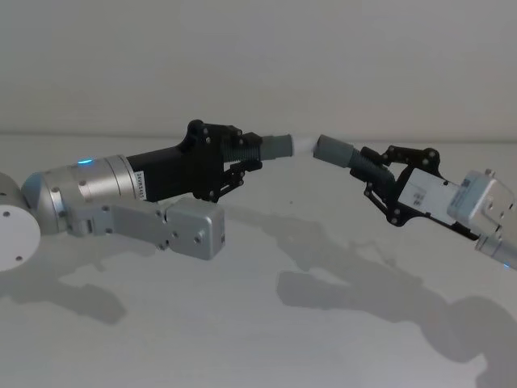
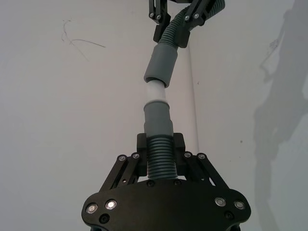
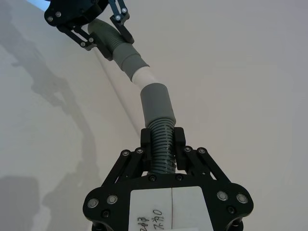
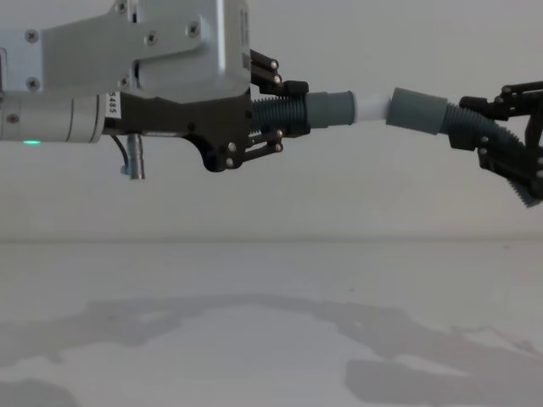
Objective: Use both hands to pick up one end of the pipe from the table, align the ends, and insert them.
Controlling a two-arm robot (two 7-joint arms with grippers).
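Both pipe pieces hang in the air above the white table (image 1: 242, 323). My left gripper (image 1: 246, 151) is shut on the ribbed middle of one piece, whose grey cuff (image 1: 279, 145) ends in a whitish tip (image 1: 303, 145). My right gripper (image 1: 367, 170) is shut on the ribs of the other piece, whose wider socket (image 1: 333, 150) faces that tip. In the left wrist view the whitish tip (image 2: 156, 91) meets the mouth of the socket (image 2: 161, 67) at a slight angle. How deep it sits is hidden. The chest view shows the tip (image 4: 372, 107) bridging the cuff (image 4: 331, 110) and the socket (image 4: 417, 110).
The table (image 4: 254, 322) below carries only the arms' shadows. A pale wall stands behind. The left arm's silver forearm (image 1: 89, 190) stretches in from the left, and the right arm's wrist (image 1: 485, 202) enters from the right edge.
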